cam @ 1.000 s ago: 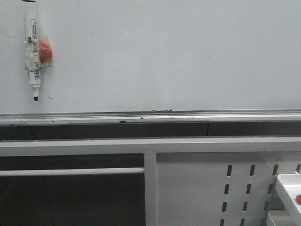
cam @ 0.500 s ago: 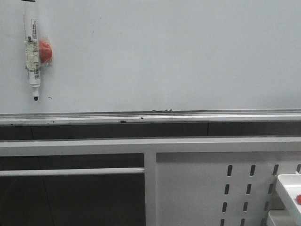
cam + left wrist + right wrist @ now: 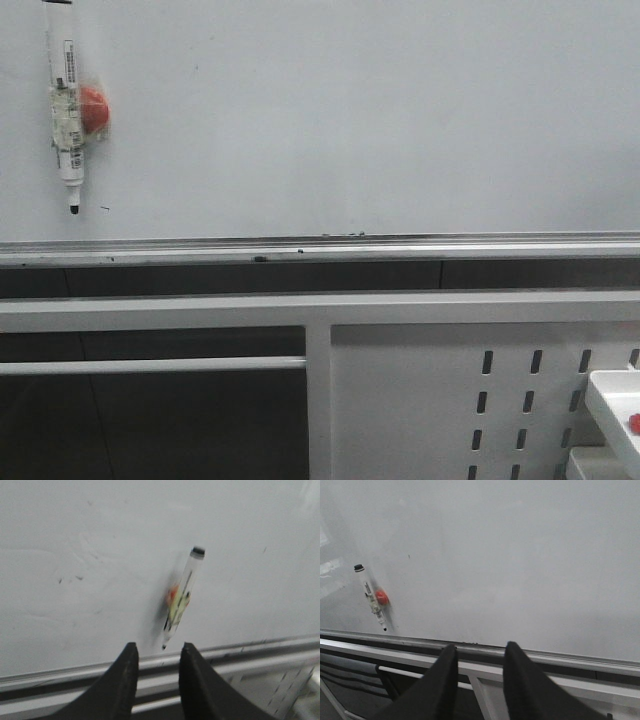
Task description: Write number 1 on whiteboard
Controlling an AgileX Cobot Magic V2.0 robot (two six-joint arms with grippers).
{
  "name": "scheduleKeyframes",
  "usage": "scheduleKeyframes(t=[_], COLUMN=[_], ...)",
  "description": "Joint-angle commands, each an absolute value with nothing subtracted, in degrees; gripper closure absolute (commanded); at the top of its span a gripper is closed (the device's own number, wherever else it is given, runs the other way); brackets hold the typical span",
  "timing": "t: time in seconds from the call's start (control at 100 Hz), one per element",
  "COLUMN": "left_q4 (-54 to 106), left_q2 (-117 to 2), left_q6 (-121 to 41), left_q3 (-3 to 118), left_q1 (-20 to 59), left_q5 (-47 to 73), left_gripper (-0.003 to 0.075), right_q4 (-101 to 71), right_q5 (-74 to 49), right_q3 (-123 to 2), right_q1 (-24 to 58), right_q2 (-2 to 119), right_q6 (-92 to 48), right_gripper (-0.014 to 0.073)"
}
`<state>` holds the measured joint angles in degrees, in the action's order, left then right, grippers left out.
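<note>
Whiteboard: large, glossy, pale grey-white; it fills the upper half of the front view, with a silver rail along its lower edge.
Number 1: no long black stroke shows on the board in any view; only small dark specks, one just right of the marker's tip and a few faint ones in the left wrist view.
Marker: a white-barrelled marker with printed labels, stuck upright on the board at far left of the front view, black tip pointing down, held by tape beside a red-orange magnet. Its tip ends just above the rail, not touching it.
Left gripper: two black fingers parted with a clear gap between them, nothing held; they face the board with the blurred marker above the gap, apart from it.
Right gripper: two black fingers likewise spread and empty, facing the board's lower edge, with the marker well off to one side.
White frame: horizontal and vertical white bars below the rail, dark space behind.
Slotted panel: white metal with rows of short slots, lower right in the front view.
White tray: a corner shows at the far lower right, with a small red object in it; what it is cannot be told.
</note>
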<state>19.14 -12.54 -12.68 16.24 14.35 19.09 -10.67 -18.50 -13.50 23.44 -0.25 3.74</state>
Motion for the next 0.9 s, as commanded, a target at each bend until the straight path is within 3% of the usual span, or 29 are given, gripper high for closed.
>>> scheduleKeyframes(t=[0.0, 0.13, 0.53, 0.89], left_q4=[14.6, 14.8, 13.1, 22.4], left_q2=[-20.4, -30.5, -46.1, -60.9], left_q6=[-13.3, -13.3, -13.3, -13.0], left_q3=[20.4, 22.3, 22.4, 22.7], left_q1=[14.3, 14.3, 30.8, 32.5], left_q5=[18.0, 14.6, -10.8, -27.3], left_gripper=[0.0409, 0.0337, 0.0353, 0.0351], right_q4=[-8.9, -8.9, -8.9, -8.9], right_q5=[-15.9, -15.8, -15.2, -15.2], right_q3=[-15.8, -15.8, -15.8, -15.8], right_q1=[23.1, 23.1, 23.1, 23.1], right_q2=[2.4, 4.7, 5.9, 5.9], right_q6=[3.0, 3.0, 3.0, 3.0], right_gripper=[0.0356, 0.0356, 0.0356, 0.0356])
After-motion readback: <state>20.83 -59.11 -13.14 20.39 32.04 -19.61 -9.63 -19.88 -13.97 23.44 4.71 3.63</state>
